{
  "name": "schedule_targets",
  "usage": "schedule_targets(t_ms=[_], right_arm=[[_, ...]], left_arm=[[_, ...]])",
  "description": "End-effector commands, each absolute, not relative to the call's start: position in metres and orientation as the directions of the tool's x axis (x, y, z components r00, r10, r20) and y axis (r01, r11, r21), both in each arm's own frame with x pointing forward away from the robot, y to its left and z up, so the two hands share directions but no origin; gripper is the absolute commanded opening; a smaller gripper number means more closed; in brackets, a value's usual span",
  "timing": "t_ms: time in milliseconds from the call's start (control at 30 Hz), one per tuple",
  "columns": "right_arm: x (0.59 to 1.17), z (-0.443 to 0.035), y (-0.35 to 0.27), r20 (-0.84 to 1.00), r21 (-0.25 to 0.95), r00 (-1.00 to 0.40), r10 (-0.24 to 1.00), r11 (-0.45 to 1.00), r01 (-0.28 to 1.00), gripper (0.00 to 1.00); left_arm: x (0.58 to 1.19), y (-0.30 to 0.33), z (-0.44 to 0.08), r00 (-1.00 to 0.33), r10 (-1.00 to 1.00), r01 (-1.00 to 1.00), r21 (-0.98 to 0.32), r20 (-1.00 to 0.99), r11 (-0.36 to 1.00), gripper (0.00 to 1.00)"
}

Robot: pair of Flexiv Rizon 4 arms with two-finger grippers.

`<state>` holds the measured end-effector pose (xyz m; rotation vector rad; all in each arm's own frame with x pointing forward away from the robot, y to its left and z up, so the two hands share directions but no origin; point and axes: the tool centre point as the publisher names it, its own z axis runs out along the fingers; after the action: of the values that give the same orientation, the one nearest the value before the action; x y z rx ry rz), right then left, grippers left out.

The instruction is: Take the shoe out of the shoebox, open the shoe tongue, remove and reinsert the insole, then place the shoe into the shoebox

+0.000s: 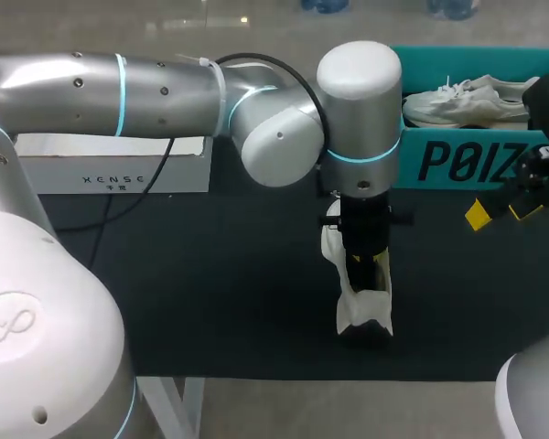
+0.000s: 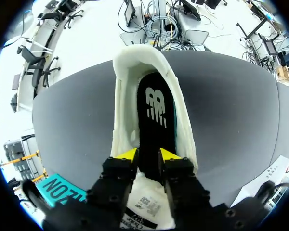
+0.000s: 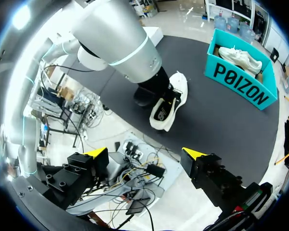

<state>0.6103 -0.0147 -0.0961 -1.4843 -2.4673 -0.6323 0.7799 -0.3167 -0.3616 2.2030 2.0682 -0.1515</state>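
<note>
A white shoe (image 1: 361, 306) lies on the black mat (image 1: 229, 293) at the table's middle, its opening up. My left gripper (image 1: 368, 265) comes down into it. In the left wrist view the shoe (image 2: 123, 120) is spread wide, with the black insole (image 2: 156, 110) lying inside. The left gripper (image 2: 148, 156) stands at the insole's near end, its fingers a narrow gap apart over it. The teal shoebox (image 1: 476, 160) sits at the back right and holds a second white shoe (image 1: 467, 101). My right gripper (image 1: 503, 212) hangs wide open in front of the box, empty.
A white box (image 1: 119, 165) stands at the back left of the table. In the right wrist view the right gripper (image 3: 145, 154) is out past the table's edge, with the shoebox (image 3: 241, 79) and the shoe (image 3: 168, 108) ahead of it.
</note>
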Motion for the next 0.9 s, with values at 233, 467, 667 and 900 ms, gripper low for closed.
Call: schedule_targets(t_ms=[233,467,667,900], right_arm=[[0.614,-0.095,-0.013,0.375,0.251,-0.479,0.794,0.41,0.877,1.0],[0.614,-0.095,-0.013,0.375,0.251,-0.479,0.794,0.41,0.877,1.0],[0.614,-0.095,-0.013,0.375,0.251,-0.479,0.794,0.41,0.877,1.0],[0.614,-0.095,-0.013,0.375,0.251,-0.479,0.794,0.41,0.877,1.0]], left_arm=[[0.782,-0.312,-0.369,0.051,0.984,0.999,-0.003,-0.168,-0.052,1.0],[0.779,-0.311,-0.372,0.055,0.985,0.998,-0.006,-0.166,-0.057,1.0],[0.773,-0.314,-0.364,0.071,0.982,0.997,-0.003,-0.178,-0.072,1.0],[0.776,-0.315,-0.349,0.071,0.977,0.997,0.01,-0.199,-0.071,1.0]])
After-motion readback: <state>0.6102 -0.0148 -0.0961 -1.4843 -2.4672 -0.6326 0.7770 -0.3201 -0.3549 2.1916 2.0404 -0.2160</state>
